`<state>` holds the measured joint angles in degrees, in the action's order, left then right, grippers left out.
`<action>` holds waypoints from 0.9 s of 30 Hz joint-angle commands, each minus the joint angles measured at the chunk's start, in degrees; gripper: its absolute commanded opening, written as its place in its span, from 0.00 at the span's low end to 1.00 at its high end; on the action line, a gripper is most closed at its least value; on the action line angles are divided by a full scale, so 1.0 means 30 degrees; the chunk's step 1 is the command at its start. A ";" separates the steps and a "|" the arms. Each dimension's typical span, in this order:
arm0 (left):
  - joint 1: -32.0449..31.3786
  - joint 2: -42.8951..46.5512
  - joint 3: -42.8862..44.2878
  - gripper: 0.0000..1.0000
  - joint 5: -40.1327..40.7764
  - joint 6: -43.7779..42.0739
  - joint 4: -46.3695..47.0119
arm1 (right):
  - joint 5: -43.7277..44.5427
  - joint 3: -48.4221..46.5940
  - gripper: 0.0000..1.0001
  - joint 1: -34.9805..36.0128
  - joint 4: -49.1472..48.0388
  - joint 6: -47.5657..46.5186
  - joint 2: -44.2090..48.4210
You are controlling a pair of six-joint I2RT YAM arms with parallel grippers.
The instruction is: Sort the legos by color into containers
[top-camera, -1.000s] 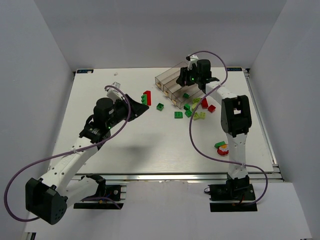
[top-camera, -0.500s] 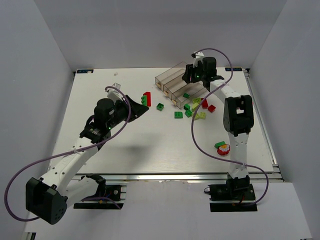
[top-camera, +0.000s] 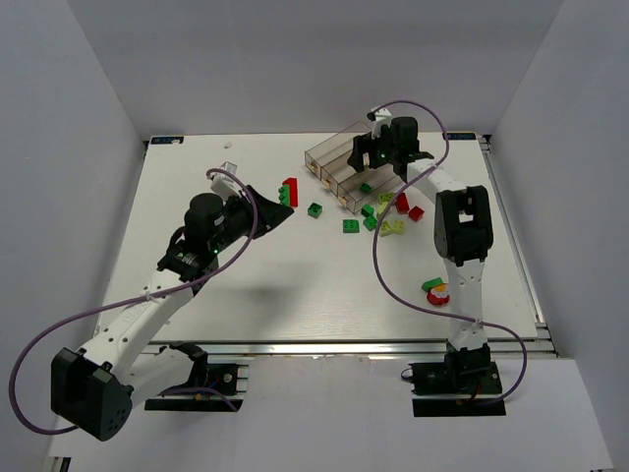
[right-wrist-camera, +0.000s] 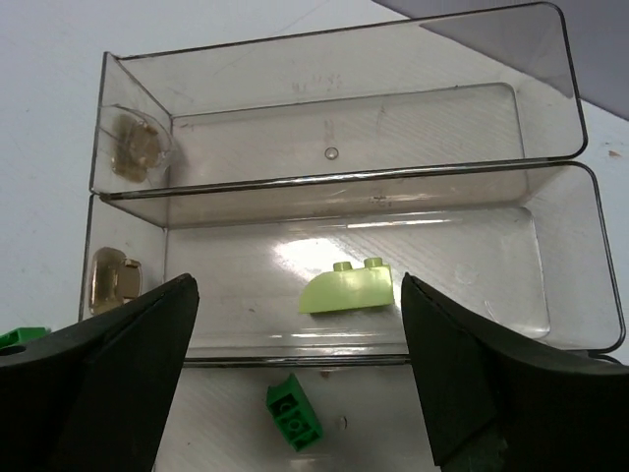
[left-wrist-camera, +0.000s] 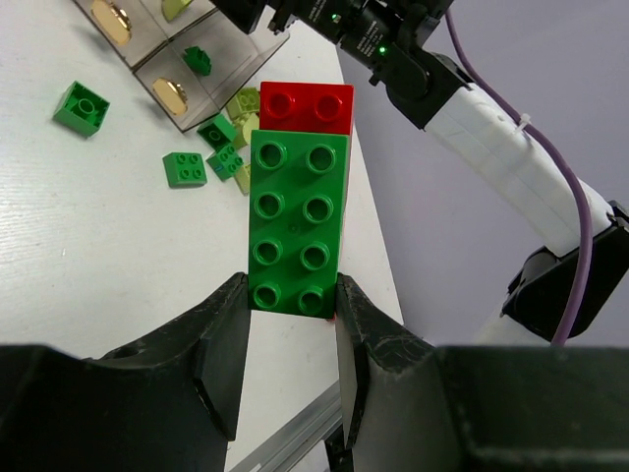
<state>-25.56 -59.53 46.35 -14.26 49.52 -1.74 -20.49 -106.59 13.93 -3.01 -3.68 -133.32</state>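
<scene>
Top: left claw (top-camera: 273,206) grips a long dark green studded plastic brick (top-camera: 282,198). Right claw (top-camera: 366,155) sits over the clear plastic 3-compartment tray (top-camera: 329,157).
L wrist: a red brick (left-wrist-camera: 307,106) is stuck at the green brick's far end.
R wrist: claw spread wide, empty. A lime sloped brick (right-wrist-camera: 346,288) lies in the mid compartment, a small green brick (right-wrist-camera: 293,413) in the nearest.

— How do my arms read on the overhead?
— I see white shells with black joints on the left arm (top-camera: 138,320) and right arm (top-camera: 470,295), a purple cable (top-camera: 374,251) looping along each.
— And my wrist feed?
— Matte black fingers (left-wrist-camera: 211,354), a green light (left-wrist-camera: 371,49), one white zip tie (left-wrist-camera: 524,122).
</scene>
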 commanded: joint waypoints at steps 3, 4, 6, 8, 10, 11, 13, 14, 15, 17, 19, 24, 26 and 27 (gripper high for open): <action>0.0112 0.0389 -0.0769 0.12 -0.1250 0.0165 0.1925 | -0.1925 -0.0072 0.90 -0.0162 0.0092 -0.1730 0.3038; 0.0112 0.0389 -0.0858 0.12 -0.1687 0.0077 0.2362 | -0.2335 0.0194 0.89 -0.0220 0.0268 -0.1905 0.4057; 0.0083 0.0389 -0.1180 0.12 -0.2333 -0.0214 0.2862 | -0.5344 0.0576 0.89 -0.0482 0.1142 -0.1909 0.5000; -0.0005 0.0360 -0.1357 0.12 -0.3095 -0.0595 0.3419 | -0.8330 0.0461 0.85 -0.0718 0.2344 -0.0859 0.5969; -0.0092 0.0477 -0.1823 0.12 -0.3476 -0.0948 0.4235 | -1.2026 0.0808 0.68 -0.0924 0.3137 0.1453 0.6990; -0.0122 0.0622 -0.2029 0.12 -0.3914 -0.0978 0.4647 | -1.3284 0.1334 0.62 -0.0924 0.2850 0.2535 0.7403; -0.0151 0.0799 -0.2700 0.12 -0.4238 -0.0949 0.5960 | -1.6771 0.4537 0.50 -0.0895 -0.0435 0.6223 0.9270; -0.0180 0.0915 -0.2908 0.12 -0.4559 -0.0891 0.6492 | -1.7972 0.6099 0.50 -0.0837 -0.2725 0.8152 0.9979; -0.0239 0.0946 -0.3113 0.12 -0.4766 -0.0861 0.7483 | -1.9144 0.7622 0.55 -0.0575 -0.5155 1.2231 1.1378; -0.0298 0.0946 -0.3698 0.11 -0.5030 -0.0745 0.8426 | -1.9593 1.0999 0.70 -0.0252 -1.0354 1.4957 1.2442; -0.0472 0.0800 -0.3876 0.11 -0.5295 -0.0627 0.9275 | -1.9625 1.1737 0.89 0.0333 -0.9990 1.5060 1.3379; -0.0912 0.0127 -0.3819 0.11 -0.5880 -0.0246 1.0392 | -1.9420 1.2208 0.89 0.1739 -0.7904 1.3767 1.3999; -0.1147 -0.0108 -0.3731 0.11 -0.5998 -0.0246 1.0656 | -1.9274 1.2063 0.89 0.1947 -0.7846 1.3679 1.3912; -0.1205 -0.0109 -0.3701 0.11 -0.5998 -0.0188 1.0773 | -1.9186 1.1888 0.89 0.2063 -0.7962 1.3766 1.3795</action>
<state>-28.36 -59.59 34.79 -30.30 48.51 26.22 -76.49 -69.84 19.46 -23.57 35.70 -93.36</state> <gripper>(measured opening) 0.461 0.893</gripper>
